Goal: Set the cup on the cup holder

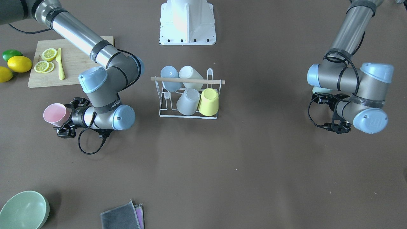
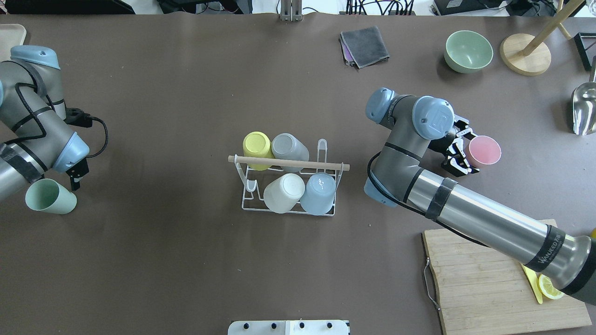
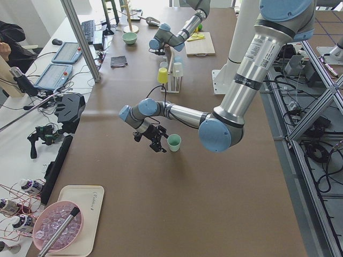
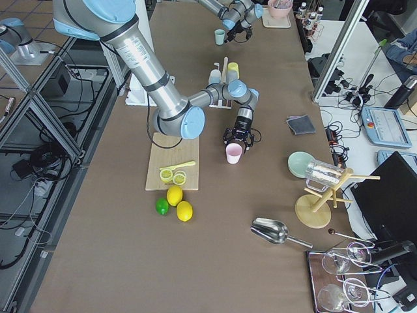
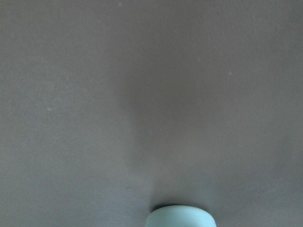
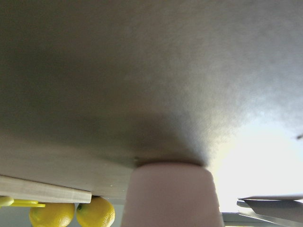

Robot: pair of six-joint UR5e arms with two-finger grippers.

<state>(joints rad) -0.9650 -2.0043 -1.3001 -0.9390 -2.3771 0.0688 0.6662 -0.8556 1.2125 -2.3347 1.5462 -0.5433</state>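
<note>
four cups already sit mouth-down on the cup holder (image 2: pixel 288 163) at mid-table: a yellow cup (image 2: pixel 257 144), a grey cup (image 2: pixel 288 146), a white cup (image 2: pixel 284 192) and a blue cup (image 2: pixel 319 193). one prong (image 2: pixel 250 185) at each end appears free.

the pink cup (image 2: pixel 484 150) appears to stand mouth-up on the table (image 2: pixel 186 93), well apart from the holder, on the robot's right. the right gripper (image 2: pixel 468 152) is level with it, a finger on either side of its near wall. whether they press on it or merely flank it cannot be told. the left gripper (image 2: pixel 76 176) hangs just beside a green cup (image 2: pixel 50 196), also upright and far from the holder. its fingers are not shown clearly enough to judge.

risks noted:
- the pink cup is smooth and tapered, so a light or off-centre pinch could let it slide or tip on lifting.
- it must be turned mouth-down before seating, and a loose hold may fail during that turn.
- the free prongs lie next to the white cup and grey cup, so a careless approach could knock either.
- the wire holder looks light, and a sideways push may shift it.
</note>
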